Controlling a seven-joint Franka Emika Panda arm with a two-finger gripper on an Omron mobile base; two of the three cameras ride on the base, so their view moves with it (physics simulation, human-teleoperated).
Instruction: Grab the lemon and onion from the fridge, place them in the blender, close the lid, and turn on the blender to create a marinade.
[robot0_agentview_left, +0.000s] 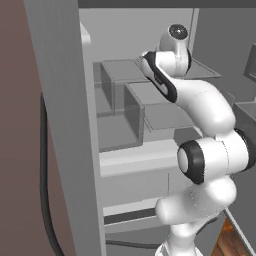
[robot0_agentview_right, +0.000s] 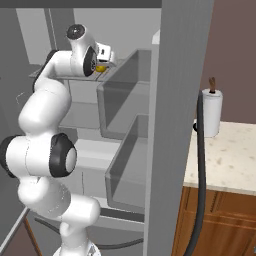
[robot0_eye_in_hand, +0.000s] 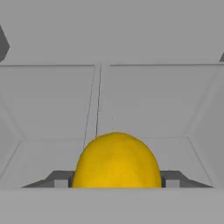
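Off to the side of the open door

White paper-towel roll (robot0_agentview_right: 212, 115) upright on speckled pale countertop (robot0_agentview_right: 225, 160), above wooden cabinet (robot0_agentview_right: 220, 222); black fridge door handle alongside.

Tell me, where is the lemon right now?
The lemon sits between the tips of the claw in the hand view; the right base view shows it up on an upper shelf inside the fridge.
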